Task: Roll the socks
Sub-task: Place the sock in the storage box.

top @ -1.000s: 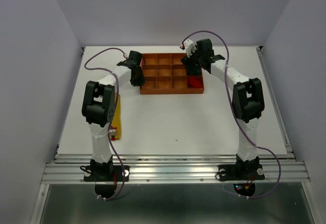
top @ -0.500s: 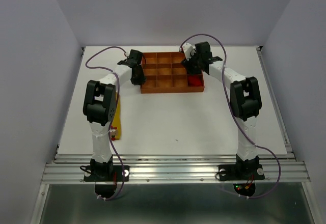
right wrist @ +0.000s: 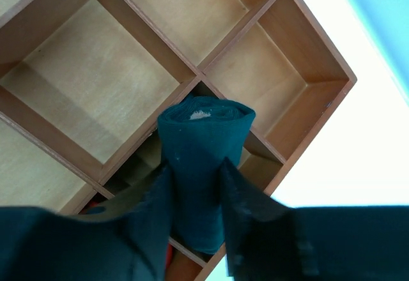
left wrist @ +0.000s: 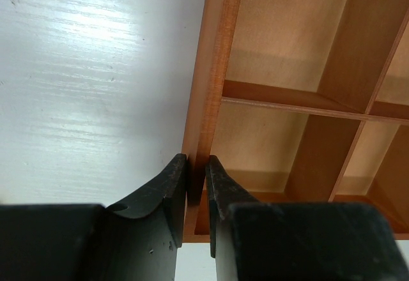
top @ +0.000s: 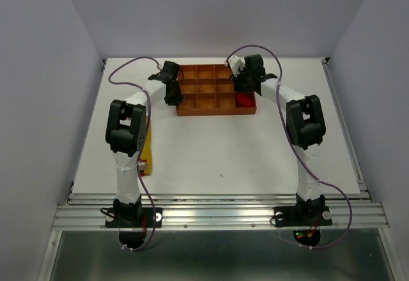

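Teal-green knit, rolled into a stubby cylinder with a spiral end: the teal-green sock (right wrist: 204, 128) is pinched at its sides by the right pincer (right wrist: 195, 169). It is held over the thin dividers near the right corner of the orange-brown wooden tray (right wrist: 307, 124). The red sock (top: 243, 101) is a bundle in the tray's near right compartment. The yellow sock (top: 147, 142) lies flat on the smooth white desk (top: 211, 147), partly hidden by the left arm. The left pincer (left wrist: 195, 166) is clamped on the tray's left wall, one black finger each side.
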Controlling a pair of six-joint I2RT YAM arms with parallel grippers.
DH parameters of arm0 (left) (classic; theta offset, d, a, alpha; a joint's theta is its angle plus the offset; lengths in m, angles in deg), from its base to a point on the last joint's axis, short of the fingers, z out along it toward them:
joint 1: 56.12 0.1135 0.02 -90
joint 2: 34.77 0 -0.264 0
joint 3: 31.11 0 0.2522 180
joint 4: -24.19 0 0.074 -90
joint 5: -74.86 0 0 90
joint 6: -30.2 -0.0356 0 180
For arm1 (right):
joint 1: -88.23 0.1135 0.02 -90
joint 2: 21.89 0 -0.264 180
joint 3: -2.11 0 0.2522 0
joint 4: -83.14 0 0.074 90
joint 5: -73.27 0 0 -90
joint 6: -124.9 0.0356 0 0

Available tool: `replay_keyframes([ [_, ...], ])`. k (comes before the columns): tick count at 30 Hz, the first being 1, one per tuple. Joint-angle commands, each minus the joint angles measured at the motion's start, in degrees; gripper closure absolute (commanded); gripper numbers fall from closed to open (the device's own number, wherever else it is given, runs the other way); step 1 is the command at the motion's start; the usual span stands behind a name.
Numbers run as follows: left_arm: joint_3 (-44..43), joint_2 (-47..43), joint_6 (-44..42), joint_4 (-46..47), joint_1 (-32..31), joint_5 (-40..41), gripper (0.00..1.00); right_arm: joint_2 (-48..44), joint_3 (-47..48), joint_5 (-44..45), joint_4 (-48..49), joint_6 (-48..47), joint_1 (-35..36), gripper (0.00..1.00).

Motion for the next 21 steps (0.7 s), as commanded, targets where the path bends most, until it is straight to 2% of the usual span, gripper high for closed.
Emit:
replay_keyframes([
  [1,-0.2,4.0,0.5,-1.7,0.1,1.3,1.00,0.8,-0.9,0.6,2.9,-1.7,-0.3,0.72],
  [3,-0.5,4.4,0.4,-2.0,0.2,1.5,1.00,0.6,-1.7,1.3,2.5,-3.0,-0.3,0.74],
  [4,-0.9,4.5,0.4,-2.4,0.2,2.0,1.00,0.7,-2.1,1.4,1.8,-3.7,-0.3,0.79],
  [11,-1.0,4.8,-0.2,-2.2,0.7,2.7,1.00,1.1,-3.8,3.4,-2.1,-8.0,-1.3,0.85],
  [21,-0.8,4.3,-4.2,0.0,1.2,2.1,1.00,5.3,-1.3,5.1,-3.1,-7.8,-2.4,0.84],
])
